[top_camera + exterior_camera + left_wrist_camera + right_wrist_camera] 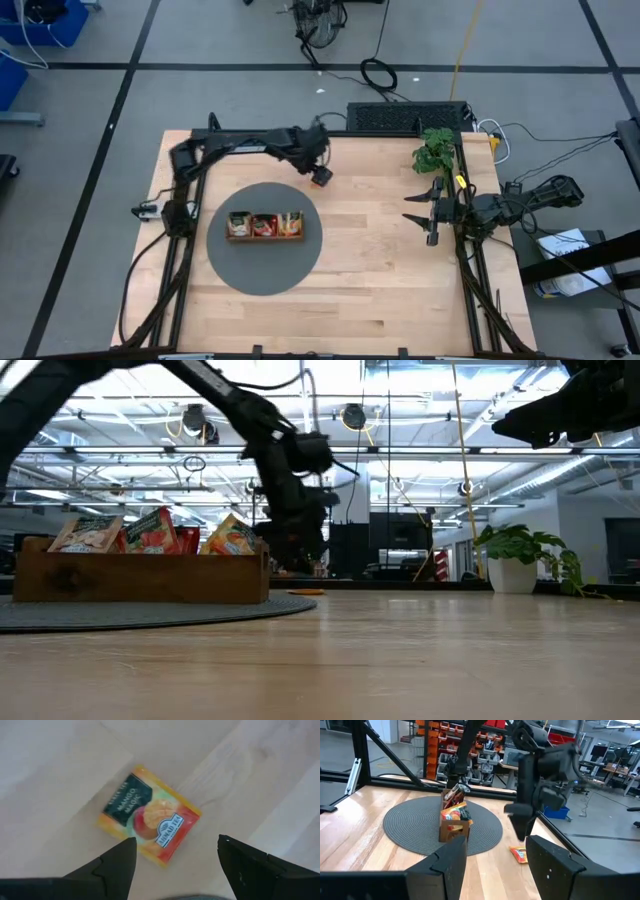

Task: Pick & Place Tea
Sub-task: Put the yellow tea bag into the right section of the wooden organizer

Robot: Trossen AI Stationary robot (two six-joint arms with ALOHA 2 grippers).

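Tea packet flat on bare wood, left pincer open above

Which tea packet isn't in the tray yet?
The orange-yellow mango packet, lying flat on bare wood just beyond the round mat, under the open left gripper. The other packets stand upright in the wooden tray.
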